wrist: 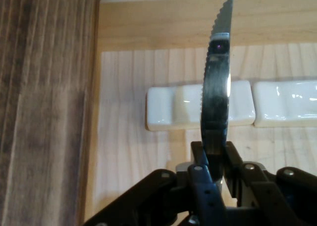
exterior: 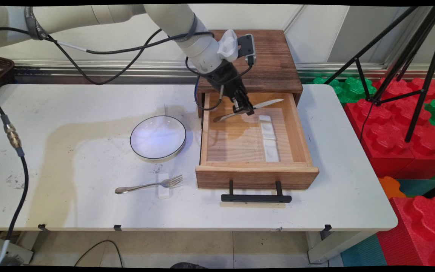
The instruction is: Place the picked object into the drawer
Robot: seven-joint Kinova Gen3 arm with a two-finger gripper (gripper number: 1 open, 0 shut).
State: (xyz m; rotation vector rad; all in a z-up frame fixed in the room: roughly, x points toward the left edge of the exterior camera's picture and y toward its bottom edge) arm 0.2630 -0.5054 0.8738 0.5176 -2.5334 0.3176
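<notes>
My gripper (exterior: 247, 110) is shut on a silver table knife (exterior: 266, 104) and holds it in the air over the back of an open wooden drawer (exterior: 257, 172). In the hand view the serrated blade (wrist: 217, 94) rises straight up from between the fingers (wrist: 200, 164). Below the blade, white ceramic cutlery rests (wrist: 183, 107) lie in a row on the drawer floor. In the main view these rests (exterior: 269, 138) run along the drawer's right side.
The drawer belongs to a dark wooden cabinet (exterior: 270, 56) at the table's back. A white plate with a dark rim (exterior: 158, 137) sits left of the drawer. A fork (exterior: 149, 185) lies on a small white rest (exterior: 163, 186) near the front edge. Tripod legs (exterior: 410, 56) and foam blocks (exterior: 402, 128) stand at the right.
</notes>
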